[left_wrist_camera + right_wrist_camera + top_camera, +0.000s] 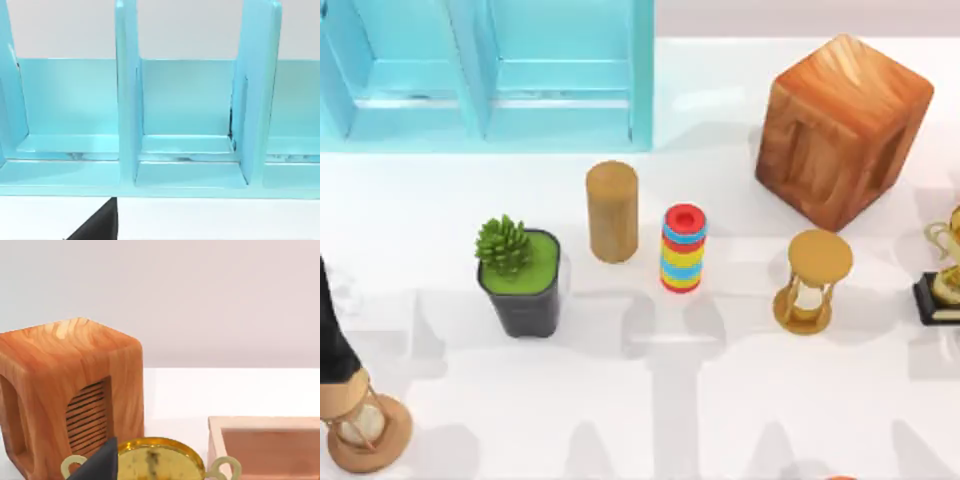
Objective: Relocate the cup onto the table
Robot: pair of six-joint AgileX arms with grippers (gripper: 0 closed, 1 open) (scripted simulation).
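2 hourglasses on the glossy white table (720,400): a gold hourglass (813,280) right of centre and a tan hourglass (365,435) at the front left corner, just under the dark left arm (332,340) at the left edge. The turquoise cabinet (560,110) stands along the back edge on the left side, and its open compartments face the left wrist camera. A wooden block (840,125) sits near the back right corner, tilted to the edges. The mid-table row, left to right, is a potted plant (520,275), a tan cylinder (612,212) and a ring stack (683,248), all upright and apart. A gold trophy (945,275) stands at the right edge, and the right wrist view shows it just below the right claw (97,462), between the block and a wooden tray (270,445). The left claw (95,225) faces the cabinet front, above bare table. Cannot tell how wide either claw is. Cannot tell where the cup is.
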